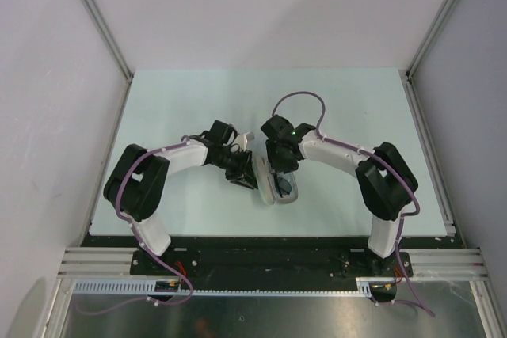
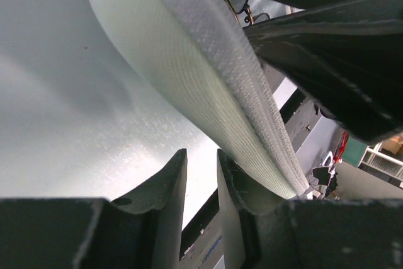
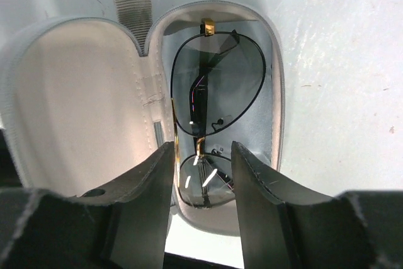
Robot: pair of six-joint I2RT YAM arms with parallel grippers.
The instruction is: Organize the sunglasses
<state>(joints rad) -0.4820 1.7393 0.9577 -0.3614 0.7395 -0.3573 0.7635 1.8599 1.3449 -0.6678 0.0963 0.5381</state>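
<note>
R gripper (image 3: 201, 152) is open and empty, jaws spread just above the sunglasses (image 3: 217, 86). These lie folded inside the right half of the beige case (image 3: 275, 111). L gripper (image 2: 201, 162) has its fingers nearly together by the raised lid (image 2: 189, 74); can't tell if it's pinching it. Looks mostly done: glasses stowed, lid not yet closed. Thin dark wire frame, grey lenses, gold hinge bits.

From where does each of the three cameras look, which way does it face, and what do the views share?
Top external: above and behind the bases, facing down on the table; both arms show.
Left wrist: low by the table, facing along the case lid; left gripper shows.
Right wrist: above the open case, facing down on the sunglasses; right gripper shows.
Shared: all three show the case.
</note>
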